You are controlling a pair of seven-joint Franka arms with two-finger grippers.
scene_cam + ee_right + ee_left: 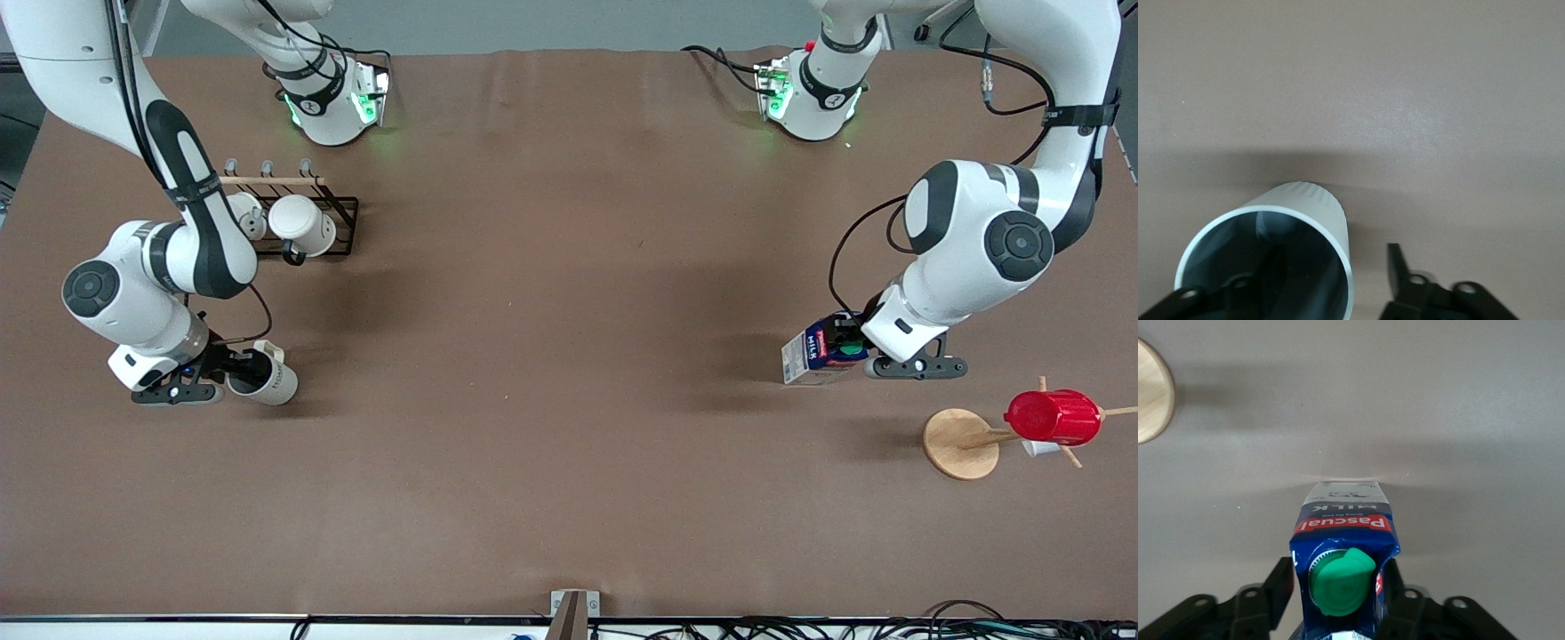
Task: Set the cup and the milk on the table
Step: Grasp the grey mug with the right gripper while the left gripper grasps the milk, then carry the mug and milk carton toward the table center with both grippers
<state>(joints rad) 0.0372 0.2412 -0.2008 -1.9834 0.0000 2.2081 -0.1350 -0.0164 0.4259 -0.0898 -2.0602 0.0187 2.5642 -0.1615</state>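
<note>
The cup (271, 380), off-white with dark lettering, is low at the table (569, 356) near the right arm's end, its mouth toward my right gripper (236, 369). In the right wrist view the right gripper (1333, 250) is open. One finger is inside the cup (1318, 207); the other finger (1395, 263) stands apart from its wall. My left gripper (853, 348) is closing on the top of the milk (807, 356), which stands upright on the table near the left arm's end. The left wrist view shows the gripper's fingers on either side of the milk (1345, 513), beside its green cap (1340, 581).
A black wire rack (342, 222) with two plain white mugs (300, 224) stands farther from the front camera than the cup. A wooden mug tree with a round base (958, 443) holds a red ribbed cup (1053, 416) nearer the camera than the milk. The base also shows in the left wrist view (1151, 400).
</note>
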